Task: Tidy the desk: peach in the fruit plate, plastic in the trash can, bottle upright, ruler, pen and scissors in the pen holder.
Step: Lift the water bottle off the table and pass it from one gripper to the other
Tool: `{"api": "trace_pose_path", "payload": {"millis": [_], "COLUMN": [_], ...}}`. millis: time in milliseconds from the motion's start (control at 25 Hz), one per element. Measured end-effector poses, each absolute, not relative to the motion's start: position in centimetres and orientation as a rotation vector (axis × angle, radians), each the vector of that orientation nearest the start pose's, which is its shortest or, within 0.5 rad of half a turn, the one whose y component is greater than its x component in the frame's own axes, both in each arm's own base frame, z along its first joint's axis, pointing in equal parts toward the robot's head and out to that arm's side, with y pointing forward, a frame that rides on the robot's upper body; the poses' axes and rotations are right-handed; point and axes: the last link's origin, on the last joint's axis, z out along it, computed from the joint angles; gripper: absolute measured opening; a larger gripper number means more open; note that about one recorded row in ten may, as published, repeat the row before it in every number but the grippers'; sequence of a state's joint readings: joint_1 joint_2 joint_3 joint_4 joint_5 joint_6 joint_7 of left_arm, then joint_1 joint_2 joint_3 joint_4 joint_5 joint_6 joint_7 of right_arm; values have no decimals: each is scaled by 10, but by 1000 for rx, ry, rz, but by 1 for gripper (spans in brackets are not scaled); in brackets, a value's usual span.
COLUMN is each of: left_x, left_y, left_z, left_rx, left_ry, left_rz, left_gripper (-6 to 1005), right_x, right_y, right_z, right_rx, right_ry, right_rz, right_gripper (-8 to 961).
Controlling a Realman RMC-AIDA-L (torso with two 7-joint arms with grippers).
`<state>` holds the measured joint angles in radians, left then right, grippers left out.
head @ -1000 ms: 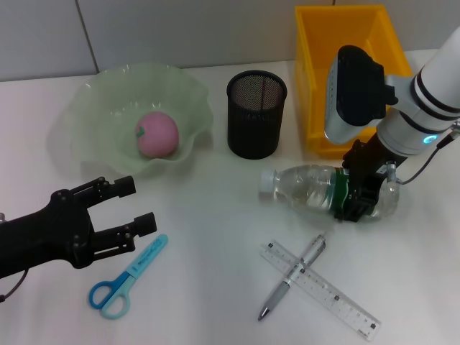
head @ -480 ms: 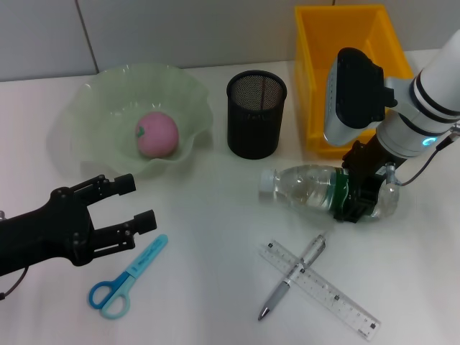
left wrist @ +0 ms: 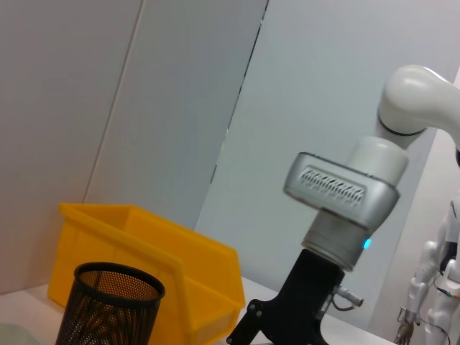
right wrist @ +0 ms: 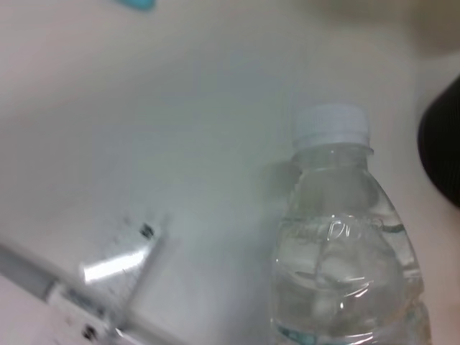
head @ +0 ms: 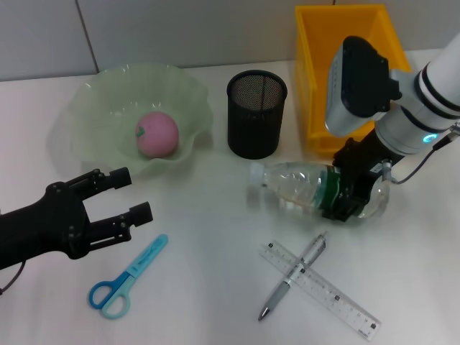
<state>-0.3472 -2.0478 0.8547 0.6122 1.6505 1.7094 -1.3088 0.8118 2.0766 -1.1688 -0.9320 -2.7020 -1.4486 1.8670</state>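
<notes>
Clamped on the bottle (head: pixel 305 188), the right gripper (head: pixel 343 192) had begun lifting its capped end off the worktop (head: pixel 215 287); righting was underway. The left gripper (head: pixel 122 195) hovered, fingers apart.

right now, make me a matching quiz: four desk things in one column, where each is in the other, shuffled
Things:
1. peach
2. bottle
3. pen
4. scissors

Places:
A. lying across the ruler
B. in the green fruit plate
C. on the desk near the left pincer
D. gripped on its side by the right pincer

Pairs: 1-B, 2-D, 3-A, 4-C
</notes>
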Motion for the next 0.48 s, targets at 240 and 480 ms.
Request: {"api": "trace_pose_path", "payload": {"millis": [240,480], "left_x": [-274,-273], "left_y": [279,279], "left_z": [13,12], "left_rx": [-2624,-2585], "left_ry": [-647,-698], "left_rz": [-1079,-1134], "left_gripper": [787,787], "right_x": [194,188], "right_y": [385,374], "right_z": [-8,-1], "right_rx": [-2897,-2922], "right_ry": [283,302], "right_rz": [-514,-220], "right_gripper": [766,765]}}
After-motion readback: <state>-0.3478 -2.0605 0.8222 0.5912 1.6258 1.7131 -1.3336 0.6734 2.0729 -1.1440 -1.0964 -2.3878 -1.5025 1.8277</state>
